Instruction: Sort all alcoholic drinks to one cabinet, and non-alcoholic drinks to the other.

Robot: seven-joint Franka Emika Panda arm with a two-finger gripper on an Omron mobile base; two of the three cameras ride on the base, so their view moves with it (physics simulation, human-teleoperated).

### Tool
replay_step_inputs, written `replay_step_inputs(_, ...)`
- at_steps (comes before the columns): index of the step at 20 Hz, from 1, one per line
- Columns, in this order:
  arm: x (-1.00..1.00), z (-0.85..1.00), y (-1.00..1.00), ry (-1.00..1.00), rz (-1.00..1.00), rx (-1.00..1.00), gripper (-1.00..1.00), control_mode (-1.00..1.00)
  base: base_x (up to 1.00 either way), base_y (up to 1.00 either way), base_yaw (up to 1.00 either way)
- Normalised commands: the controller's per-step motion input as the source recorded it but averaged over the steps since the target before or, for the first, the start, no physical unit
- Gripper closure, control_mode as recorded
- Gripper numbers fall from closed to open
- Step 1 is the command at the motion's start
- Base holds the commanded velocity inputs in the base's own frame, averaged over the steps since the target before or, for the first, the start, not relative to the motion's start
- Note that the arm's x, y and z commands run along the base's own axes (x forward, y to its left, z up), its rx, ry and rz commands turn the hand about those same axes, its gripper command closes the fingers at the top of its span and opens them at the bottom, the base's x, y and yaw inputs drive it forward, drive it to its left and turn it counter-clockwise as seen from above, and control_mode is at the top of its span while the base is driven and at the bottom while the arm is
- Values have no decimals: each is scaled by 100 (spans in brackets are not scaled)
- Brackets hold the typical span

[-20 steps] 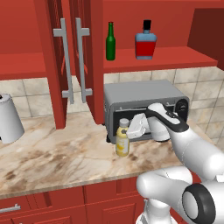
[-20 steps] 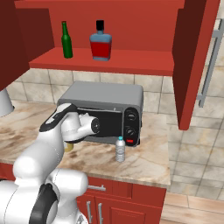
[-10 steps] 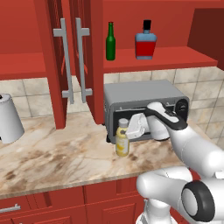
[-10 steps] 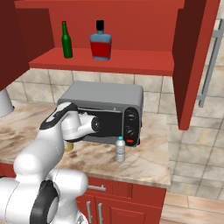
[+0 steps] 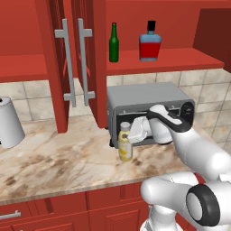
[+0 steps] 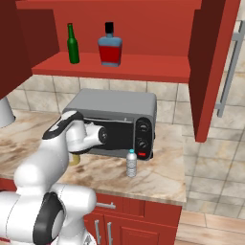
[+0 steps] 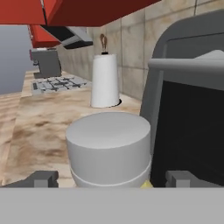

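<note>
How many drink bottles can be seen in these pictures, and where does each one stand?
4. The green bottle and the red-and-blue bottle stand on the cabinet shelf. The juice bottle and the water bottle stand on the counter before the toaster oven.

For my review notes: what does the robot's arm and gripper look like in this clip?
The arm is glossy white with rounded, bulbous links and dark grey to black joint rings. One large black ring shows near the base. A white hand carries the gripper, whose two small finger tips are dark grey and blocky. No cables are visible.
</note>
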Motion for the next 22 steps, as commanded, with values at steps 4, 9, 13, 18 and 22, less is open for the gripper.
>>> replay_step_inputs(4,10,0,0,0,0,0,100,-100,0,0,0)
replay_step_inputs(9,3,0,0,0,0,0,100,-100,0,0,0)
replay_step_inputs(13,0,0,1,0,0,0,100,-100,0,0,0)
replay_step_inputs(18,-5,25,0,0,0,12,100,-100,0,0,0)
replay_step_inputs(22,-22,54,-8,-1,0,12,100,-100,0,0,0)
